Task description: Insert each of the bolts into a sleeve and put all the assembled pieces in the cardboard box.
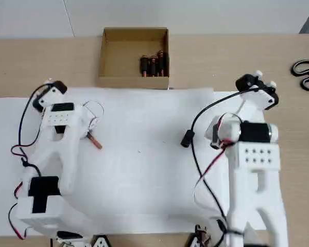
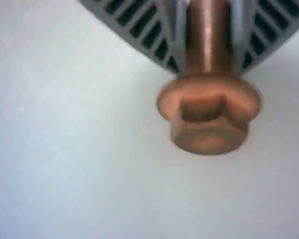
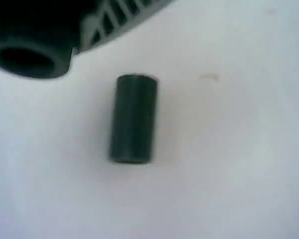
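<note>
**High view.** The box (image 1: 118,56) is noted at upper centre, with assembled pieces (image 1: 153,66) lying in its lower right corner. At the left of the frame the left gripper (image 1: 88,134) is angled down over the white sheet (image 1: 144,175). A bolt (image 1: 95,141) is carried at its tip, head outward toward frame centre. This is judged to be a presentation for mating. A sleeve (image 1: 186,139) is seen lying loose on the sheet right of centre. It is just beside the right gripper (image 1: 215,135), which is turned toward it from the right.

**Left wrist view.** The bolt's shank is clamped between the ribbed jaws, and the hexagonal head projects clear above the sheet.

**Right wrist view.** The sleeve is found lying on its side at frame centre, ungrasped. A dark hollow-ended part at upper left is another sleeve, held in the gripper.
</note>
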### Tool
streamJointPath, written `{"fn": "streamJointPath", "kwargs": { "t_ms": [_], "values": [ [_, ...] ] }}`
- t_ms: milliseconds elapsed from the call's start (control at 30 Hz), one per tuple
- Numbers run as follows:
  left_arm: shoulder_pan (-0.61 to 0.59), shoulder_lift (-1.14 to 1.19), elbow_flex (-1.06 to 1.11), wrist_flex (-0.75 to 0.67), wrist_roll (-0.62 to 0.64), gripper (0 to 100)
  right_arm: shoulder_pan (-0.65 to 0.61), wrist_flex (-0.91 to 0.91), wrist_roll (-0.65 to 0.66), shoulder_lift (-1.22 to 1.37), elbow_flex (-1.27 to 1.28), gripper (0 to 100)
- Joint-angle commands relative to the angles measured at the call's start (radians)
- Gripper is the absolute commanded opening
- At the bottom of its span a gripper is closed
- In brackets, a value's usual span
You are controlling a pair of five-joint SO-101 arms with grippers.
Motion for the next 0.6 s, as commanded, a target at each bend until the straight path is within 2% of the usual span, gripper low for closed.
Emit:
{"fn": "streamJointPath", "kwargs": {
  "t_ms": [0,100,200,567],
  "values": [
    [0.006,-0.046,-0.185,0.089,-0.034,1,-0.079,0.061,0.012,-0.16,-0.055,0.3],
    [0.02,-0.114,-0.283,0.189,-0.064,1,-0.124,0.076,0.06,-0.271,-0.035,0.3],
    [0.046,-0.192,-0.321,0.232,-0.118,1,-0.131,0.082,0.107,-0.369,-0.003,0.3],
    [0.189,-0.577,-0.317,0.244,-0.153,1,-0.145,0.193,0.244,-0.651,0.058,0.3]
  ]
}}
